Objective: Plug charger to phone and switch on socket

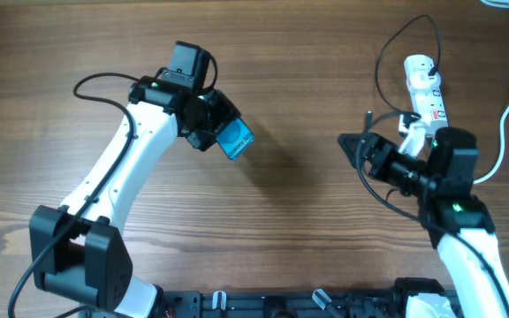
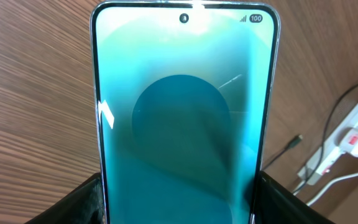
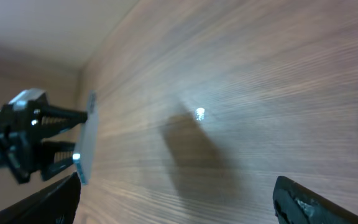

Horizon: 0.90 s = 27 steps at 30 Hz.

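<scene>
My left gripper is shut on the phone and holds it above the table, left of centre. In the left wrist view the phone's cyan screen fills the frame between the two fingers. The right wrist view shows the phone edge-on. My right gripper is open and empty, pointing left toward the phone; its fingers are wide apart. The charger, a thin black cable, loops from the socket, a white power strip at the far right. Its small plug lies just beyond my right gripper and also shows in the left wrist view.
A thicker white lead runs from the power strip off the table's far right edge. Bare wooden table lies between the two arms.
</scene>
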Available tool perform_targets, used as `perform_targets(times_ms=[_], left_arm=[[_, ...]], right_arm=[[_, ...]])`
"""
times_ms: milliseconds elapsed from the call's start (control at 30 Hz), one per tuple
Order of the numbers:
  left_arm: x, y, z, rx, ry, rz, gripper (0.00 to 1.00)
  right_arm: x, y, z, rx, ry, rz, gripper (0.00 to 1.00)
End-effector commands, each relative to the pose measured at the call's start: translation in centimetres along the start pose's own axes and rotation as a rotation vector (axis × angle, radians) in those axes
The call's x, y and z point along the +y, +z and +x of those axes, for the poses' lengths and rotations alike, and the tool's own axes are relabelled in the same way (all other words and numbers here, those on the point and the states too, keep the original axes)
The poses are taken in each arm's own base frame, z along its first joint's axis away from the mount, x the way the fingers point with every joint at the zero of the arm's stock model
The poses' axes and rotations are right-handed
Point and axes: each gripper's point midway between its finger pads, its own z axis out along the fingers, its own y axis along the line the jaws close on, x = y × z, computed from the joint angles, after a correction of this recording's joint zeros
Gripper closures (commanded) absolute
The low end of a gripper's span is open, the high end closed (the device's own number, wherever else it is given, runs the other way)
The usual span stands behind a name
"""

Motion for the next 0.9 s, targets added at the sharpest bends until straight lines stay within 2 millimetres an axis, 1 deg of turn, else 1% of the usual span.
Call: perform_targets(times_ms=[0, 33, 167, 267, 333, 367, 467, 567, 633, 767, 867], left_arm=[[-1.5, -0.2, 0.0, -0.014, -0.084, 0.037, 0.60], [-1.6, -0.2, 0.0, -0.014, -0.097, 0.038, 0.60], [-1.9, -0.2, -0.1, -0.018, -0.146, 0.052, 0.61], [-2.2, -0.3, -0.2, -0.022, -0.157, 0.062, 0.61], [-2.2, -0.3, -0.2, -0.022, -0.158, 0.062, 0.61], [-2.2, -0.3, -0.2, -0.020, -0.158, 0.062, 0.61], [-2.5, -0.3, 0.3, 0.010, -0.155, 0.078, 0.61], [-2.8, -0.3, 0.6, 0.022, -0.149, 0.091, 0.62], [-3.5, -0.3, 1.2, 0.043, -0.136, 0.114, 0.61], [-4.7, -0.2, 1.8, 0.055, -0.136, 0.150, 0.61], [-5.4, -0.1, 2.5, 0.059, -0.116, 0.163, 0.62]], right_arm=[[1.8, 2.4, 2.2, 0.133, -0.044, -0.146, 0.00], [2.1, 3.0, 2.5, 0.145, -0.059, -0.155, 0.01], [4.9, 5.9, 3.6, 0.146, -0.192, -0.215, 0.00], [6.2, 7.7, 4.3, 0.110, -0.192, -0.182, 0.00], [7.0, 8.3, 4.6, 0.083, -0.203, -0.169, 0.01], [7.6, 8.7, 4.8, 0.064, -0.217, -0.170, 0.01], [8.6, 9.2, 4.9, 0.024, -0.211, -0.166, 0.01], [9.6, 9.6, 5.0, 0.015, -0.200, -0.202, 0.02], [9.6, 10.2, 5.3, 0.021, -0.190, -0.204, 0.07], [8.8, 11.4, 5.7, 0.033, -0.178, -0.195, 0.16], [9.3, 11.5, 5.6, 0.030, -0.186, -0.224, 0.21]])
